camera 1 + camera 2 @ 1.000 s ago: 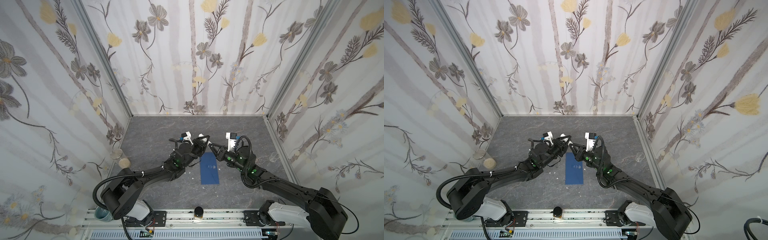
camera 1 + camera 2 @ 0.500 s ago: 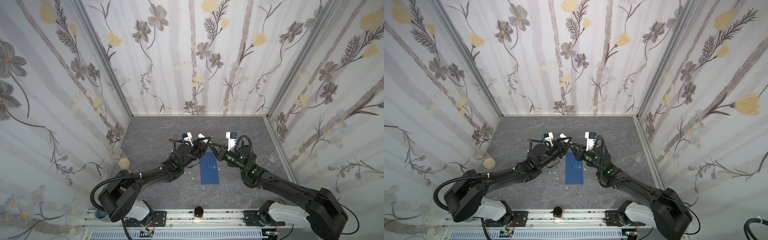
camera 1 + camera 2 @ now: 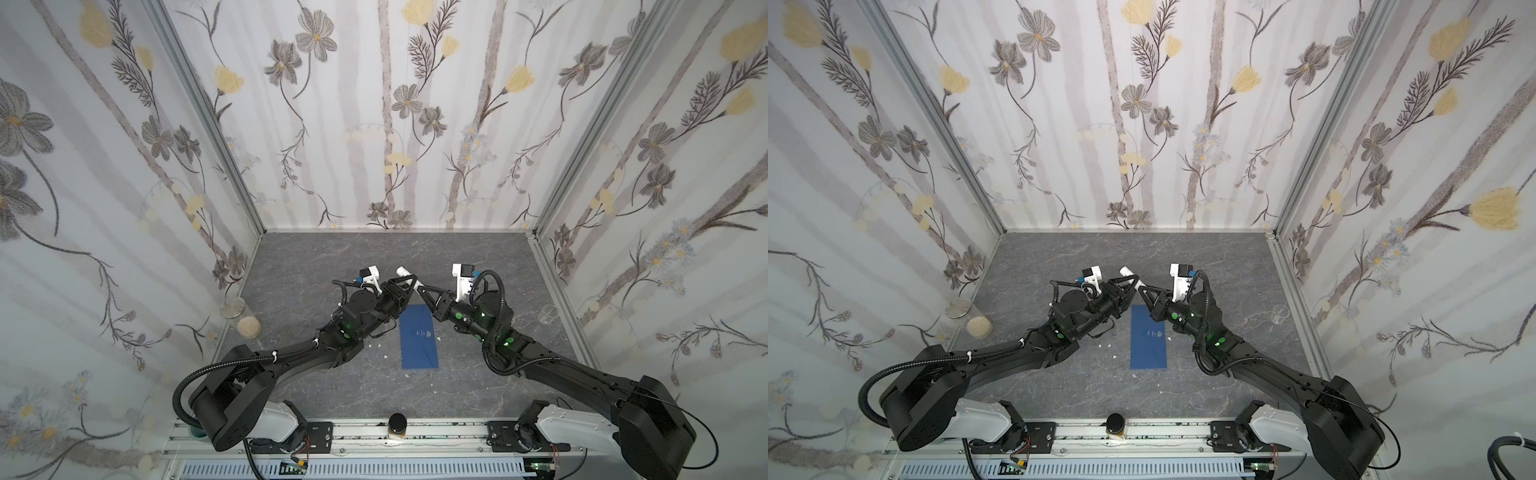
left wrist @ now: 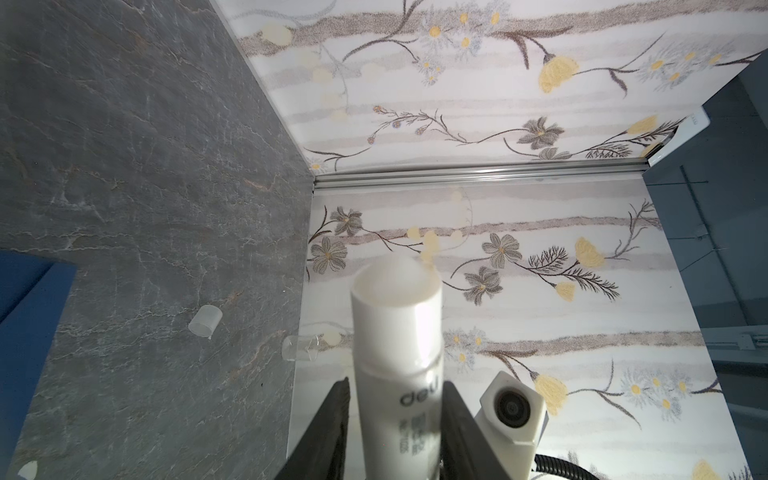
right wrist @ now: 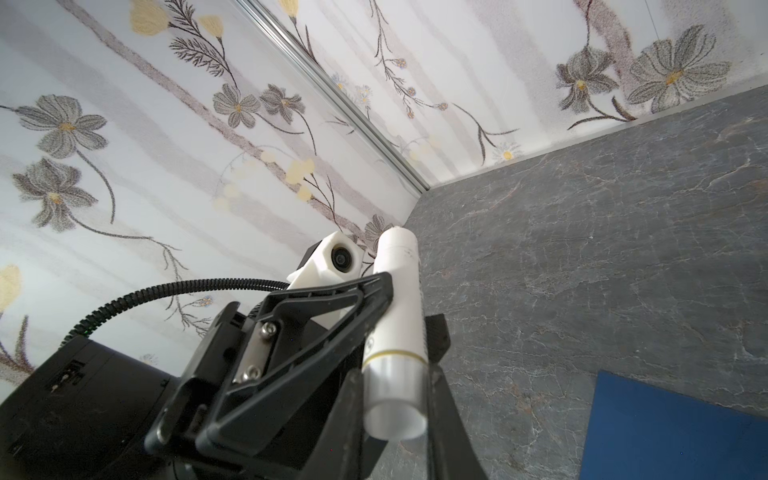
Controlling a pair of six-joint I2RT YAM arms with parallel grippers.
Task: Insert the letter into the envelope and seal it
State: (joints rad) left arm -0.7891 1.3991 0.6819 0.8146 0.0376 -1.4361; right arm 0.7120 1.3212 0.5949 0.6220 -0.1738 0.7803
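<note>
The dark blue envelope (image 3: 419, 336) (image 3: 1148, 337) lies flat mid-table, long side running front to back; its edge also shows as the blue envelope (image 4: 25, 316) (image 5: 673, 432). The letter does not show in any view. Above the envelope's far end, both grippers meet on a white glue stick (image 3: 403, 272) (image 3: 1126, 271). My left gripper (image 3: 409, 286) (image 4: 397, 386) is part open around the tube's body (image 4: 397, 324), uncapped tip pointing away. My right gripper (image 3: 420, 289) (image 5: 395, 374) is shut on the tube's base end (image 5: 395, 399).
A clear cap (image 3: 548, 312) (image 4: 204, 320) lies on the table near the right wall. A glass jar (image 3: 232, 307) and a beige round thing (image 3: 248, 326) sit by the left wall. A dark jar (image 3: 397, 424) stands on the front rail. White scraps (image 3: 376, 345) lie left of the envelope.
Almost nothing: the left arm's elbow has shifted slightly, and both grippers stay on the glue stick above the envelope's far end.
</note>
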